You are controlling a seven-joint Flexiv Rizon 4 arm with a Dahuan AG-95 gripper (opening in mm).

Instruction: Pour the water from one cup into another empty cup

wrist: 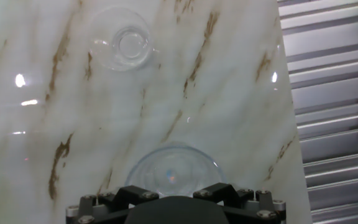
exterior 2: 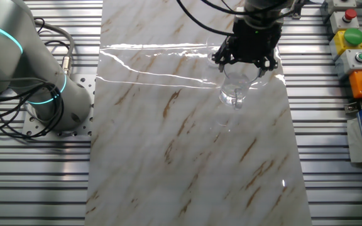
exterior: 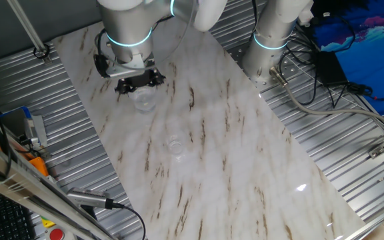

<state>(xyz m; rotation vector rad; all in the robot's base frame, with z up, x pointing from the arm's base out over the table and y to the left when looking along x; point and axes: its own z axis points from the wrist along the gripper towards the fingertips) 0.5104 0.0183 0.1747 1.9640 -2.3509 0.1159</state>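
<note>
The larger clear tumbler (exterior: 143,99) sits directly under my gripper (exterior: 140,83) at the far left of the marble board. The black fingers (exterior: 156,78) stand on either side of its rim and appear closed on it. A faint glint of water (exterior 2: 235,98) shows at its bottom. In the hand view the tumbler's round rim (wrist: 174,169) lies just ahead of the gripper body (wrist: 176,208). The smaller empty cup (exterior: 175,145) stands apart on the board, nearer the middle, and shows upright at the top of the hand view (wrist: 122,45). I cannot tell whether the tumbler is off the board.
The marble board (exterior: 245,167) lies on a ribbed metal table (exterior: 339,140). The arm's base (exterior: 272,40) stands at the far right edge. Cables and a button box (exterior 2: 351,44) lie beside the board. An orange tool (exterior: 35,160) lies to the left.
</note>
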